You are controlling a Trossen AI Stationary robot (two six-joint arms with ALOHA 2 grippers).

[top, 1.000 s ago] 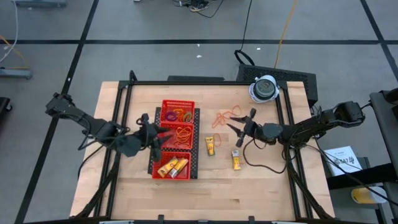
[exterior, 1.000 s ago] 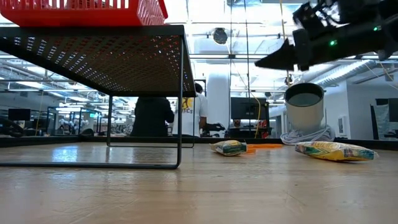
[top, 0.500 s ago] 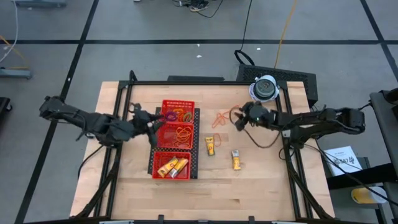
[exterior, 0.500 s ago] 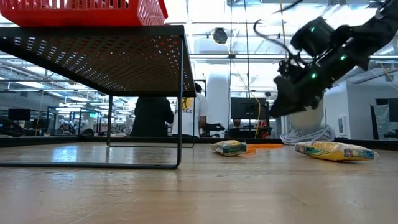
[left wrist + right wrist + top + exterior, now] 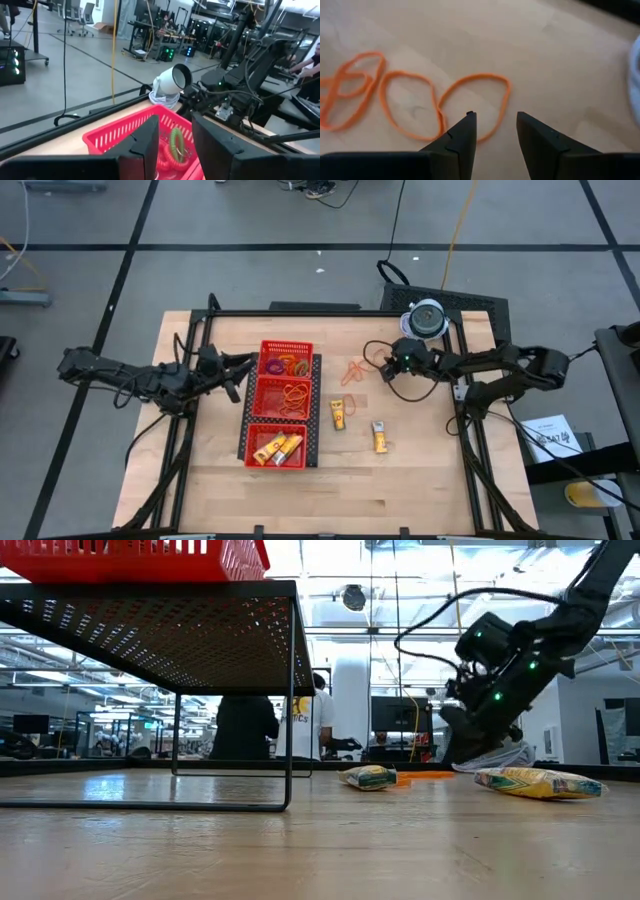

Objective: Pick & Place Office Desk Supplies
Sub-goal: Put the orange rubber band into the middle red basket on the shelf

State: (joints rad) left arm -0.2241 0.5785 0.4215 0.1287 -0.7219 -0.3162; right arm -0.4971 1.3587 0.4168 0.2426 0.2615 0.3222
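Observation:
Several orange rubber-band loops [image 5: 355, 370] lie flat on the table right of the red mesh tray [image 5: 286, 344]. My right gripper [image 5: 386, 371] hangs just above them, open and tipped down; its wrist view shows the nearest loop [image 5: 479, 97] under the empty fingertips. Two short yellow sticks [image 5: 340, 415] [image 5: 381, 438] lie flat nearer the front. The tray holds coloured rings [image 5: 288, 366], orange bands [image 5: 293, 392] and yellow sticks [image 5: 275, 447]. My left gripper [image 5: 236, 370] stands open and empty, level, at the left of the tray's far end, facing a green ring [image 5: 176, 144] in it.
A white-grey dome-like object [image 5: 426, 321] with a coiled cable stands at the far right corner, close behind my right arm. The tray stands raised on a dark wire frame [image 5: 289, 690]. Bare wood stretches across the table's front. People stand in the room beyond the table.
My left gripper has drawn back from over the tray's middle toward the table's left and far edges, sinking a little. My right gripper has swung toward the far edge, come down and tipped its fingers downward over the orange loops. Nothing on the table has moved.

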